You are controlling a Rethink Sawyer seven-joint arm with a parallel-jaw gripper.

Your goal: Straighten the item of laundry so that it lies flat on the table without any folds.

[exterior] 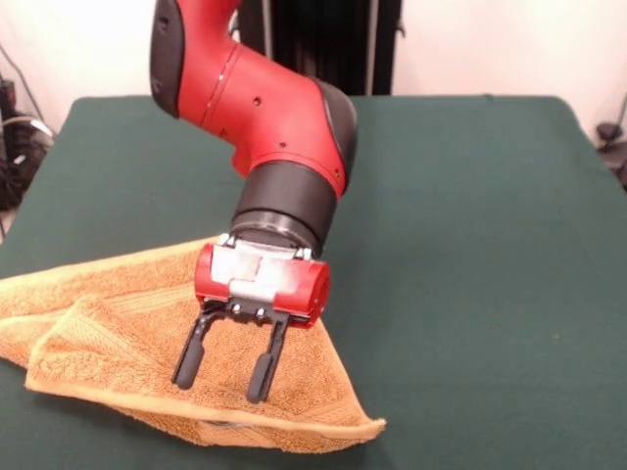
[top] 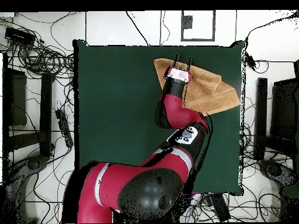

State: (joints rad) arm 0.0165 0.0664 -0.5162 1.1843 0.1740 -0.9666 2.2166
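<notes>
The orange-tan towel (exterior: 118, 338) lies folded and rumpled at the near left of the green table (exterior: 470, 245), with a doubled-over flap on its left part and one corner pointing right. In the overhead view the towel (top: 207, 87) sits near the table's (top: 117, 105) upper right. My gripper (exterior: 228, 376) hangs over the towel's middle, open, with its two black fingers (exterior: 191, 357) spread and nothing between them. It also shows in the overhead view (top: 183, 58) at the towel's upper edge. The white label is visible.
Cables and equipment lie on the floor around the table (top: 41, 64). The towel's left part reaches the table's left edge in the front view.
</notes>
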